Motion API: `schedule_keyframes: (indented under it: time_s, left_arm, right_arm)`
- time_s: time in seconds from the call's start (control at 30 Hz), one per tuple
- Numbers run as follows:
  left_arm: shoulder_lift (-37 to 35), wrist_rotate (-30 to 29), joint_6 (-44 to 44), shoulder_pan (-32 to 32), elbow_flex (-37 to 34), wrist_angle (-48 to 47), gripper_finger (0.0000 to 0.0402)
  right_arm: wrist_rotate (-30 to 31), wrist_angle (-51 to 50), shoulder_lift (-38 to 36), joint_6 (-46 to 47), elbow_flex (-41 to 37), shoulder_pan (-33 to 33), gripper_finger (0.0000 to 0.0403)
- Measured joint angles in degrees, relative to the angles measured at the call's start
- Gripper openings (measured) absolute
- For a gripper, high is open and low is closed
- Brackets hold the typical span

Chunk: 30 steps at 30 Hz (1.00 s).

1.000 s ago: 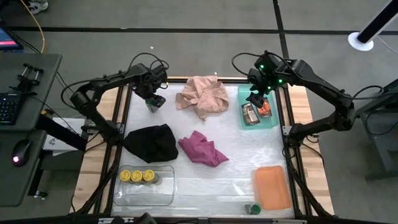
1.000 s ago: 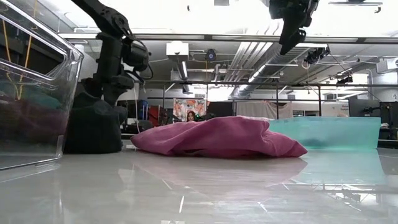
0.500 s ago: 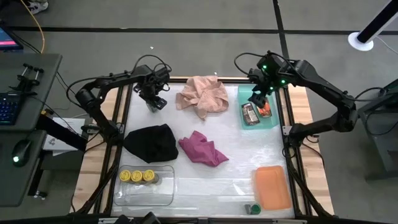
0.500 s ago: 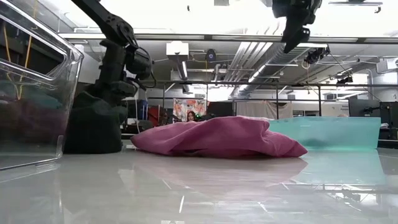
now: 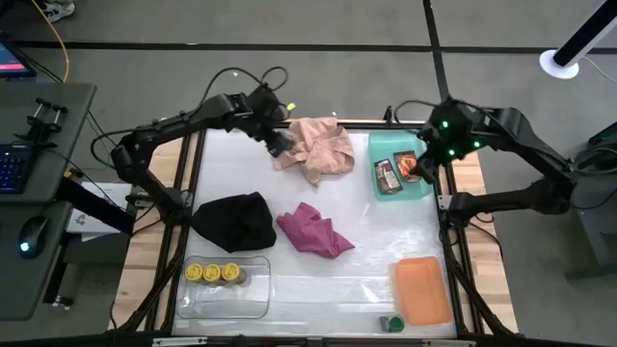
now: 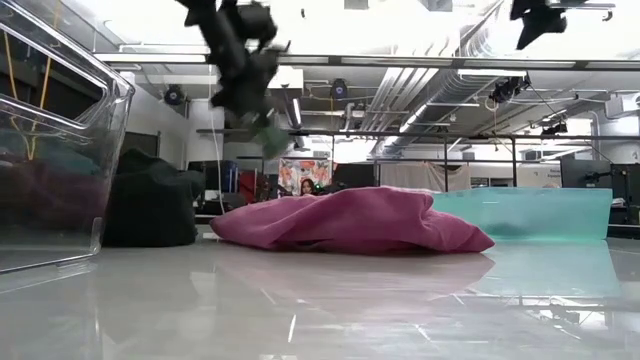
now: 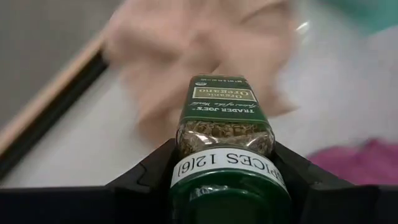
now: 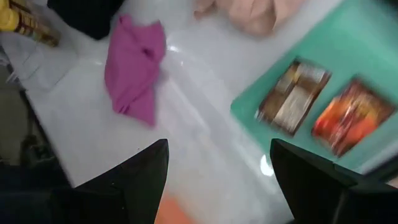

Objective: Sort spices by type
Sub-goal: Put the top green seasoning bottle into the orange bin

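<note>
My left gripper [image 5: 277, 142] is shut on a green-lidded spice jar [image 7: 224, 127] with dried herbs inside, high above the left edge of the pink cloth [image 5: 313, 149]; the low view shows the left gripper [image 6: 250, 90] up in the air. My right gripper [image 8: 217, 180] is open and holds nothing, above the right rim of the teal tray [image 5: 386, 146]. In that tray lie the dark brown packet [image 8: 292, 96] and the orange-red packet [image 8: 345, 118]. Three yellow-lidded jars [image 5: 212, 273] stand in the clear tray [image 5: 231, 301]. A second green-lidded jar [image 5: 390, 323] stands by the table's near edge. My left gripper pinches the jar between its two fingers [image 7: 149, 171], on the white label band [image 7: 224, 163] just under the green lid. The lid end points back at the wrist and the jar's base points away, along the fingers. The jar [image 6: 275, 140] is lifted clear of the table, tilted below the gripper.
A black cloth [image 5: 234, 220] lies left of centre, a magenta cloth [image 5: 313, 233] in the middle, and an orange tray [image 5: 421, 289] at the near right. The table has a raised dark frame [image 5: 189, 193] along its sides.
My left gripper has risen from the table's far-left corner and swung right toward the pink cloth, and the green-lidded jar is now lifted clear with it. My right gripper has moved from over the teal tray's packets toward the table's right edge.
</note>
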Motion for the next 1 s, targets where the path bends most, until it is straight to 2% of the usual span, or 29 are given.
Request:
schedule_keyframes:
  time_s: [0.1, 0.27, 0.47, 0.63, 0.73, 0.87, 1.0]
  left_arm:
    - [0.2, 0.2, 2.4, -5.2, 3.9, 3.7, 0.0164]
    - [0.6, 7.2, 6.0, -13.6, 4.6, 16.3, 0.0164]
    - [5.3, 7.7, 8.4, -20.8, 4.7, 25.9, 0.0164]
    - [10.3, 13.7, 6.4, -25.7, 4.6, 32.4, 0.0164]
    - [12.8, 13.7, 4.1, -28.7, 4.6, 36.3, 0.0164]
    - [15.2, 13.2, 0.1, -32.7, 4.6, 42.7, 0.0164]
    - [17.9, 10.1, -3.5, -36.6, 4.6, 49.1, 0.0164]
  right_arm:
    - [0.9, -2.4, -0.5, 5.9, -0.4, 4.6, 0.0277]
    - [1.5, 1.7, -0.9, 12.5, -7.1, 12.7, 0.0277]
    - [-1.4, 8.1, -0.9, 20.9, -17.5, 23.5, 0.0277]
    - [-2.7, 9.2, -1.3, 32.6, -20.6, 33.9, 0.0277]
    - [-2.5, 9.5, -1.3, 39.1, -20.9, 41.2, 0.0277]
    - [0.6, 10.9, -1.1, 46.6, -21.0, 51.2, 0.0277]
    - [3.9, 11.1, -0.6, 51.9, -21.0, 61.0, 0.0277]
